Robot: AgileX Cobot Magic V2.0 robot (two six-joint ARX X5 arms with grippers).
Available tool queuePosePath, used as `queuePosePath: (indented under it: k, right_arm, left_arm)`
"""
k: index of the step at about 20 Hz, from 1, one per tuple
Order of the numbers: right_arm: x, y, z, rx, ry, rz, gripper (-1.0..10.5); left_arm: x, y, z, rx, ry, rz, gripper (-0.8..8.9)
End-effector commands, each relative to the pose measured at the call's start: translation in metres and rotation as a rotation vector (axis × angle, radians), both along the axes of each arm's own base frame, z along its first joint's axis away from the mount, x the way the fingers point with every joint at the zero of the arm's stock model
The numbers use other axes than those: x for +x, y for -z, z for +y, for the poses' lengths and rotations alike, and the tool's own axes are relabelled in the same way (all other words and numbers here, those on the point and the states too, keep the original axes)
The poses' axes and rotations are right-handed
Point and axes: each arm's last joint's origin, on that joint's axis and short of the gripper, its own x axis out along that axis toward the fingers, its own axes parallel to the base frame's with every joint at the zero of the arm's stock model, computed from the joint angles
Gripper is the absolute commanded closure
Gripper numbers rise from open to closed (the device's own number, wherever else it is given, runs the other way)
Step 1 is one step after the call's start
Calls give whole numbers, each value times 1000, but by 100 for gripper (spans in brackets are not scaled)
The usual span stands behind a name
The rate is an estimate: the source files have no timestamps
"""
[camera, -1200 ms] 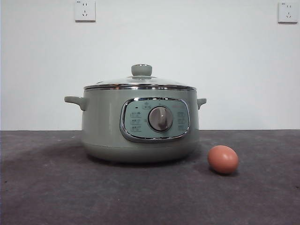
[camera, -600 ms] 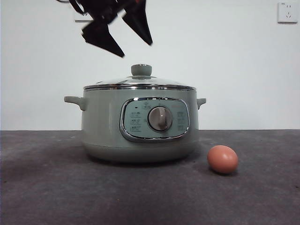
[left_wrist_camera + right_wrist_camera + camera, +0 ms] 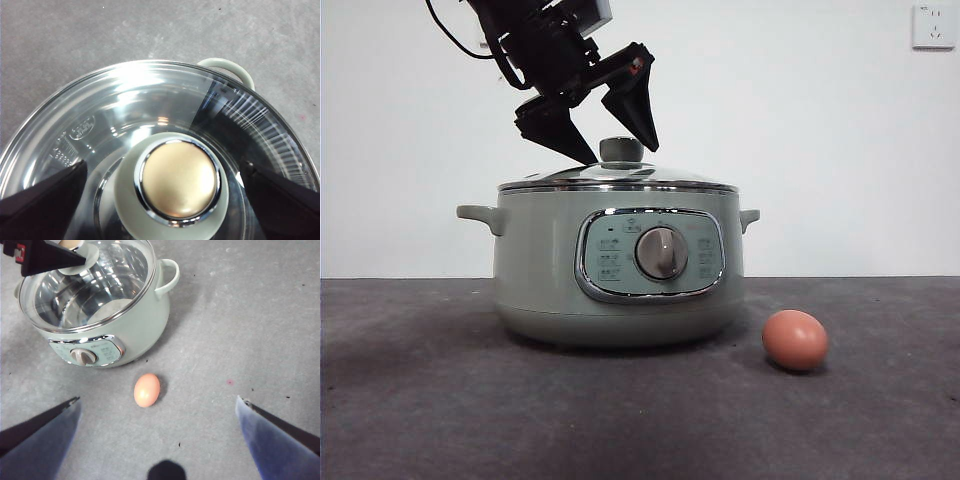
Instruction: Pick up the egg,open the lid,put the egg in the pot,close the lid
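- Egg [image 3: 796, 340]: reddish-brown, lying on its side on the grey worktop [image 3: 430, 420], long axis roughly level and pointing towards the front camera; it sits near the pot's front, off to the side of the control panel and apart from the pot wall. In the right wrist view the egg [image 3: 147, 390] lies between the pot and that arm's own jaws, touched by nothing.
- Pot [image 3: 620, 265]: sage-green, upright on the worktop, panel and grey dial [image 3: 662, 252] facing the front camera, one small handle at each side.
- Lid [image 3: 618, 178]: seated flat on the pot rim, closed, its green knob [image 3: 622, 150] pointing straight up. The left wrist view shows the knob's shiny cap [image 3: 180, 181] from above.
- Left end effector [image 3: 616, 140]: open, reaching in from above, one black jaw on each side of the knob; contact with the knob cannot be made out.
- Right end effector [image 3: 157, 412]: open, holding nothing, high above the worktop with the egg and pot below it; not visible in the front view.
- Wall socket [image 3: 933, 25]: on the white wall behind.
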Motion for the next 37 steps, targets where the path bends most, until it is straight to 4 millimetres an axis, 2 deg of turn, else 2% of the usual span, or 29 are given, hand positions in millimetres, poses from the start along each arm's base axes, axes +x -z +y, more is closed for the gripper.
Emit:
queuePosePath:
  k: [1,3,6,11,16,17,20,23,26,37]
  right_arm:
    - [1,-1,0,6,-1,-2,290]
    - [1,-1,0,6,-1,0,290]
    - [1,-1,0,6,-1,-1,290]
    - [1,-1,0,5,-1,-1,290]
    - [3,0,0,5,-1,7,290]
    - [4,1,0,4,-1,11,290]
    - [5,1,1,4,-1,15,290]
    - [9,3,1,3,0,30,290]
    - [13,5,1,1,0,50,290]
    - [24,11,2,-3,-1,96,291]
  left_arm:
    - [5,11,-4,15,6,24,189]
    - [6,15,-4,19,5,35,194]
    - [5,14,-7,15,11,32,401]
    - [2,17,-8,31,19,73,604]
    - [-2,21,-5,58,16,132,604]
    - [-3,22,-5,59,14,138,631]
    - [-3,21,-5,58,13,138,832]
    - [-3,20,-5,55,13,133,822]
    - [-7,9,-2,36,8,105,822]
    - [-46,-73,22,-89,1,-136,822]
